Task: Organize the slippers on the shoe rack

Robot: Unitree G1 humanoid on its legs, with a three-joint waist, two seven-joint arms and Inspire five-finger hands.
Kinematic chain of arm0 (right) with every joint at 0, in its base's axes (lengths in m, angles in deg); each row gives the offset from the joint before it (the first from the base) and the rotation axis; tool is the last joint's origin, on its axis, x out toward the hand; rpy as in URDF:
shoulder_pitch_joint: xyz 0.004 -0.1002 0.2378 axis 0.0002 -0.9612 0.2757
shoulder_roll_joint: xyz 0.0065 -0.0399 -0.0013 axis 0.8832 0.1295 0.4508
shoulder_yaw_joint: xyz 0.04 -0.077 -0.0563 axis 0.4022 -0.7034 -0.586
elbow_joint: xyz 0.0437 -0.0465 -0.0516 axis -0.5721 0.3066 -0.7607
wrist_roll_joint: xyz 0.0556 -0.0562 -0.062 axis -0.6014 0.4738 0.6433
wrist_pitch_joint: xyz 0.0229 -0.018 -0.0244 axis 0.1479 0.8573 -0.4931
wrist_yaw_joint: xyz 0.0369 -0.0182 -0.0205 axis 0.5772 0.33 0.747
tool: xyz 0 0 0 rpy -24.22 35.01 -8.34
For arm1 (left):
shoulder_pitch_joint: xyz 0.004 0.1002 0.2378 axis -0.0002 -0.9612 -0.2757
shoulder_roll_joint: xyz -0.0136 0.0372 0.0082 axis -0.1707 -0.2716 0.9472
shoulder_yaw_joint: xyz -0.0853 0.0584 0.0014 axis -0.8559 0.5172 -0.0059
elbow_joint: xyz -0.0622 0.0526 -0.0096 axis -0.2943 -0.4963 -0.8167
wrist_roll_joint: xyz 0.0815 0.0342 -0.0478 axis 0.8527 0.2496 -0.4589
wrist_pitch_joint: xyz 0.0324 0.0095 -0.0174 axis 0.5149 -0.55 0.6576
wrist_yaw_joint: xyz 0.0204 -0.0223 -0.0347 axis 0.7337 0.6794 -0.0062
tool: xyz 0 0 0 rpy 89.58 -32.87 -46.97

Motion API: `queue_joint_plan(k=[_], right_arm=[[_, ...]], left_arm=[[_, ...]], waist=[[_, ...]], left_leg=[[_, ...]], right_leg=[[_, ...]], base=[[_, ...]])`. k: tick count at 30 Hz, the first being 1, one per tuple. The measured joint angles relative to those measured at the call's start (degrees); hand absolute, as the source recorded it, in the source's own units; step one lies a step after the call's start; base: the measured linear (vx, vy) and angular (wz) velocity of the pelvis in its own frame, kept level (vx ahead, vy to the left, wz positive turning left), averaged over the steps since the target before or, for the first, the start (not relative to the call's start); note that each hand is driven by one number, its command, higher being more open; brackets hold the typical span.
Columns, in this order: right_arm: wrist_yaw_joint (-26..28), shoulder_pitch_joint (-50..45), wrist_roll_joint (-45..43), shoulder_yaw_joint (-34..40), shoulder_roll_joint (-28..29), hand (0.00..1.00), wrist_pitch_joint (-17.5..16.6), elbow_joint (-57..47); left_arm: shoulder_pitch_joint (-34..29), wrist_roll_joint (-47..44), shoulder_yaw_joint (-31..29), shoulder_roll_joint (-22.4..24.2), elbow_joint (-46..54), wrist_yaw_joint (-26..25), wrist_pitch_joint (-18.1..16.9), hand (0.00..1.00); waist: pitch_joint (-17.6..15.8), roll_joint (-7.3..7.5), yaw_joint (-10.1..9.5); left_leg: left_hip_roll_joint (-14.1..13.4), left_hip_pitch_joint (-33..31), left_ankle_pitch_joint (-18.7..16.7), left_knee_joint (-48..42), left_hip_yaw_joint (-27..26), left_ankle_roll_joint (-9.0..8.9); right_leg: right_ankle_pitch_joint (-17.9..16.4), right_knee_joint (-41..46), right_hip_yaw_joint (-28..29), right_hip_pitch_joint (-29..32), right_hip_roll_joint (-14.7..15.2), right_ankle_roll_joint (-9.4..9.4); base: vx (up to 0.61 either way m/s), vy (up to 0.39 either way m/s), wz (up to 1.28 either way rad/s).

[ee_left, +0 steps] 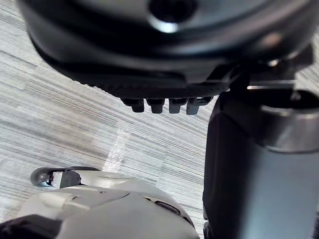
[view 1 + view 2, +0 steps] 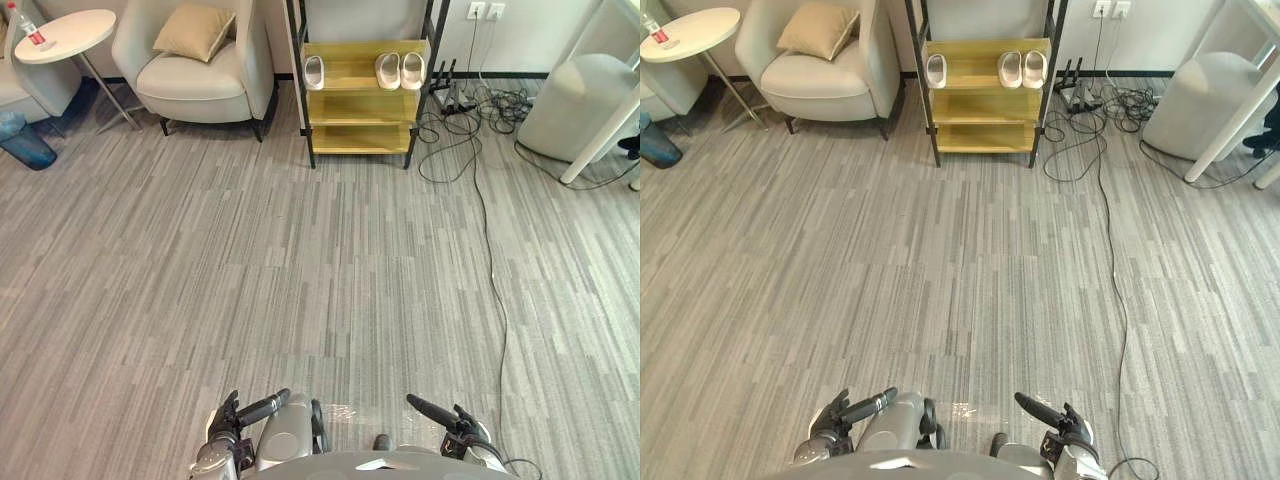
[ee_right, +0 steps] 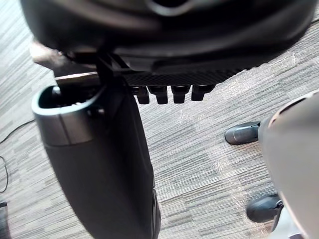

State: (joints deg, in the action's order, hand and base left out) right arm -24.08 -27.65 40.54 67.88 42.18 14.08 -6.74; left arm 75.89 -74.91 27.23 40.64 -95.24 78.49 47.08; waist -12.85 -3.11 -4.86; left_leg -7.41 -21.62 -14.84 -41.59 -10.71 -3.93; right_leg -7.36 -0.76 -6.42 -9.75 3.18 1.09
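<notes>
A wooden shoe rack (image 2: 362, 106) with a black frame stands far ahead against the wall. On its highest shelf in view one white slipper (image 2: 314, 72) lies at the left, and a pair of white slippers (image 2: 400, 70) lies side by side at the right. The lower shelves look bare. My left hand (image 2: 236, 418) and right hand (image 2: 452, 418) hang low by my body, far from the rack, both open and empty. In the wrist views the left fingers (image 1: 159, 104) and right fingers (image 3: 172, 93) hold nothing over the grey striped floor.
A beige armchair (image 2: 195, 75) with a cushion stands left of the rack, beside a round white side table (image 2: 65, 35) and a blue bin (image 2: 25, 145). Tangled cables (image 2: 470, 110) lie right of the rack, one long cable (image 2: 495, 270) trailing across the floor. A grey rounded seat (image 2: 575, 100) is at the far right.
</notes>
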Motion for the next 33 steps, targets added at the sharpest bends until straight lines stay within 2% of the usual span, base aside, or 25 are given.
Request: queue_joint_plan(k=[1, 2, 3, 4, 5, 6, 8, 9, 11, 12, 13, 14, 16, 17, 18, 19, 20, 21, 22, 23, 25, 27, 29, 30, 33], right_arm=[[-0.1, 0.2, 0.0, 0.0, 0.0, 1.00, 0.0, 0.0], [-0.1, 0.2, 0.0, 0.0, 0.0, 1.00, 0.0, 0.0], [-0.3, 0.2, 0.0, 0.0, -0.4, 1.00, 0.0, -0.1], [-0.3, 0.2, 0.0, -0.3, -0.8, 1.00, 0.0, -0.1], [-0.3, 0.3, 0.0, -0.5, -0.7, 1.00, 0.0, 0.0], [-0.3, 0.6, 0.0, -1.6, 0.0, 1.00, 0.1, 0.0], [0.4, 1.5, 0.2, -2.7, 1.7, 1.00, 0.1, -0.2], [0.4, 1.5, 0.3, -2.7, 2.1, 1.00, 0.1, -0.2], [1.1, 1.5, 0.9, -3.8, 2.4, 1.00, 0.0, -0.8], [1.5, 1.7, 1.9, -4.6, 2.5, 1.00, -0.2, -2.0], [1.5, 2.0, 2.4, -4.6, 2.5, 1.00, -0.3, -2.3], [1.6, 2.9, 2.5, -4.7, 2.2, 1.00, -0.6, -2.9], [1.6, 3.6, 3.0, -5.2, 1.5, 1.00, -0.6, -3.5], [1.6, 3.7, 3.3, -5.3, 1.2, 1.00, -0.8, -3.9], [1.6, 4.0, 3.4, -6.0, 0.9, 1.00, -1.0, -4.2], [1.7, 4.1, 3.4, -6.3, 0.9, 1.00, -1.1, -4.7], [1.8, 4.5, 3.4, -6.3, 0.9, 1.00, -1.1, -5.1], [1.7, 4.6, 3.4, -6.3, 0.8, 1.00, -1.0, -4.9], [1.7, 4.4, 3.4, -6.3, 0.7, 1.00, -0.9, -4.5], [1.5, 4.3, 4.3, -6.2, -0.4, 1.00, -0.8, -3.8], [1.4, 4.7, 4.6, -6.1, -1.6, 1.00, -0.6, -3.3], [1.4, 4.7, 4.6, -6.0, -1.7, 1.00, -0.3, -2.5], [1.4, 3.7, 4.6, -6.2, -1.8, 1.00, 0.3, -1.6], [1.0, 2.5, 4.5, -6.2, -1.8, 1.00, 0.3, -1.5], [0.9, 2.6, 4.4, -6.2, -0.9, 1.00, 0.2, -1.5]], left_arm=[[0.5, 0.0, 0.1, -0.4, 0.2, 0.1, 0.0, 1.00], [0.6, 0.0, 0.1, -0.5, 0.2, 0.1, 0.0, 1.00], [0.7, 0.0, 0.7, -0.6, 0.2, -0.2, 0.1, 1.00], [0.7, 0.0, 0.7, -0.4, -0.2, -0.3, 0.1, 1.00], [0.8, 0.0, 0.7, -0.1, -0.2, -0.4, 0.1, 1.00], [1.3, 0.0, 0.6, -0.7, -0.2, -0.4, 0.1, 1.00], [3.0, 0.1, 0.9, -2.0, -0.8, -0.4, 0.5, 1.00], [3.0, 0.2, 0.9, -2.1, -1.1, -0.5, 0.8, 1.00], [2.1, 1.2, 2.0, -2.5, -1.3, -0.5, 1.0, 1.00], [2.0, 1.7, 3.5, -3.2, -1.3, -0.7, 1.1, 1.00], [2.0, 2.2, 3.9, -3.3, -1.3, -0.7, 1.2, 1.00], [1.8, 2.4, 4.2, -3.4, -1.4, -0.9, 1.5, 1.00], [1.4, 2.4, 5.3, -3.4, -1.4, -1.3, 1.6, 1.00], [1.3, 2.4, 5.4, -2.8, -1.4, -1.3, 1.6, 1.00], [1.4, 2.4, 5.2, -2.5, -1.4, -1.3, 1.5, 1.00], [1.6, 2.4, 5.2, -2.5, -1.4, -1.3, 1.5, 1.00], [1.8, 2.5, 5.2, -2.5, -1.4, -1.3, 1.4, 1.00], [1.7, 2.5, 5.2, -2.6, -1.4, -1.2, 1.4, 1.00], [1.7, 2.5, 5.2, -2.7, -1.4, -1.3, 1.3, 1.00], [2.1, 2.7, 5.1, -1.8, -2.5, -1.5, 1.3, 1.00], [2.2, 2.9, 5.1, -1.1, -3.2, -1.4, 1.4, 1.00], [2.3, 3.4, 5.0, -0.9, -3.5, -1.4, 1.4, 1.00], [3.0, 3.4, 2.7, -0.1, -3.3, -1.1, 1.4, 1.00], [2.8, 3.4, 2.6, -0.2, -2.4, -1.1, 1.2, 1.00], [2.5, 3.2, 1.3, -0.9, -1.0, -1.1, 0.4, 1.00]], waist=[[-0.4, 0.66, -0.02], [-0.5, 0.74, -0.02], [-0.4, 0.69, -0.03], [-0.5, 0.43, -0.10], [-0.3, 0.22, -0.17], [-0.8, 1.38, -0.26], [-0.9, 2.68, -0.86], [-0.9, 2.92, -1.14], [-0.5, 3.85, -1.11], [-0.3, 4.14, -0.90], [-0.4, 4.20, -0.81], [-0.6, 4.07, -0.03], [-1.2, 3.23, 0.38], [-1.6, 2.52, 0.70], [-1.7, 2.37, 1.02], [-1.8, 2.29, 1.18], [-1.8, 2.34, 2.08], [-1.7, 2.84, 2.39], [-1.6, 3.32, 2.39], [-1.8, 1.13, 1.95], [-1.6, -0.17, 2.12], [-1.4, -0.93, 2.13], [-2.3, -2.25, 2.33], [-2.6, -2.35, 1.96], [-3.1, -0.49, 0.85]], left_leg=[[1.1, -0.7, 1.5, 7.6, 0.3, -0.45], [1.3, -0.8, 1.9, 9.0, 0.3, -0.60], [2.3, -0.4, 7.4, 21.1, 0.4, -1.19], [1.9, 0.1, 13.9, 22.9, -0.1, -0.59], [2.0, 0.1, 14.9, 22.3, -0.5, 0.61], [2.6, -0.5, 12.2, 19.2, -1.0, 3.13], [2.9, -0.4, 5.1, 12.0, -1.5, 4.86], [2.9, 1.3, 3.7, 11.4, -2.1, 5.58], [3.4, 5.8, 1.1, 11.7, -3.4, 6.77], [3.6, 9.6, -0.8, 13.0, -3.8, 7.07], [3.8, 11.3, -1.4, 13.9, -3.9, 7.12], [4.0, 15.7, -1.8, 16.6, -4.0, 7.05], [3.7, 22.4, -1.7, 21.6, -4.0, 6.68], [3.0, 26.0, -1.5, 24.0, -3.9, 6.42], [2.1, 28.3, -1.5, 25.2, -3.5, 6.35], [1.7, 29.0, -1.5, 25.7, -3.0, 6.34], [0.8, 30.3, -1.5, 26.7, -2.0, 6.14], [0.6, 32.0, -1.9, 28.2, -0.7, 4.24], [0.8, 33.0, -2.4, 28.6, 0.2, 3.01], [-1.6, 34.8, -3.3, 29.2, 2.8, 1.09], [-3.3, 34.8, -2.8, 27.9, 5.5, 0.46], [-5.0, 32.7, -1.9, 21.9, 7.6, -1.12], [-8.0, 23.0, 5.9, -2.2, 12.5, -2.26], [-9.2, 17.8, 5.0, -14.4, 11.9, -2.31], [-6.9, 6.9, 1.6, -20.6, 7.2, -0.43]], right_leg=[[-1.2, 0.0, 0.3, -0.7, 2.2, 1.46], [-1.4, 0.0, 0.4, -0.9, 2.5, 1.70], [-3.5, 0.2, 0.6, -1.9, 4.6, 4.10], [-4.8, 0.2, 0.8, -2.9, 5.1, 5.24], [-5.0, 0.3, 0.7, -3.3, 5.4, 5.34], [-5.0, 1.2, 0.6, -3.5, 6.5, 5.18], [-5.6, 12.5, 1.6, -0.8, 7.8, 6.22], [-5.6, 18.5, 2.4, 0.6, 8.3, 6.44], [-3.3, 33.0, 4.3, 5.1, 9.8, 11.60], [-1.2, 47.0, 5.1, 11.0, 9.5, 14.01], [-1.5, 52.4, 4.5, 13.5, 9.6, 13.62], [-3.3, 60.3, 0.4, 17.4, 10.1, 10.29], [-6.4, 60.7, -5.7, 20.1, 10.2, 5.03], [-8.1, 56.3, -9.2, 21.6, 9.3, 2.36], [-8.8, 49.5, -11.1, 23.9, 8.1, 1.25], [-8.8, 45.9, -11.2, 25.3, 7.4, 1.28], [-7.1, 36.0, -10.5, 27.8, 6.0, 1.95], [-1.5, 24.9, -9.7, 28.5, 5.2, 2.30], [4.4, 22.7, -9.2, 28.4, 5.1, 1.78], [6.1, 25.3, -9.7, 27.8, 3.5, -1.70], [1.1, 29.1, -10.7, 28.5, 2.7, -2.30], [-1.6, 29.7, -11.5, 27.4, 1.2, -3.04], [-2.4, 23.0, -13.8, 18.8, -1.9, -3.41], [-2.4, 18.6, -14.4, 13.4, -3.5, -3.57], [-2.4, 10.7, -14.1, 5.1, -4.2, -3.62]], base=[[0.39, 0.264, -0.23], [0.41, 0.288, -0.22], [0.39, 0.292, -0.19], [0.33, 0.244, -0.20], [0.34, 0.251, -0.13], [0.37, 0.234, -0.04], [0.56, 0.336, -0.08], [0.61, 0.325, -0.25], [0.54, 0.227, -0.26], [0.50, 0.140, -0.20], [0.47, 0.076, -0.20], [0.56, 0.060, -0.11], [0.41, 0.002, -0.06], [0.45, -0.088, 0.05], [0.54, -0.125, 0.15], [0.47, -0.176, 0.42], [0.49, -0.231, 0.64], [0.50, -0.244, 0.67], [0.63, -0.337, 0.54], [0.53, -0.296, 0.30], [0.47, -0.280, 0.13], [0.52, -0.307, 0.10], [0.47, -0.254, 0.35], [0.46, -0.185, 0.29], [0.38, -0.075, 0.05]])
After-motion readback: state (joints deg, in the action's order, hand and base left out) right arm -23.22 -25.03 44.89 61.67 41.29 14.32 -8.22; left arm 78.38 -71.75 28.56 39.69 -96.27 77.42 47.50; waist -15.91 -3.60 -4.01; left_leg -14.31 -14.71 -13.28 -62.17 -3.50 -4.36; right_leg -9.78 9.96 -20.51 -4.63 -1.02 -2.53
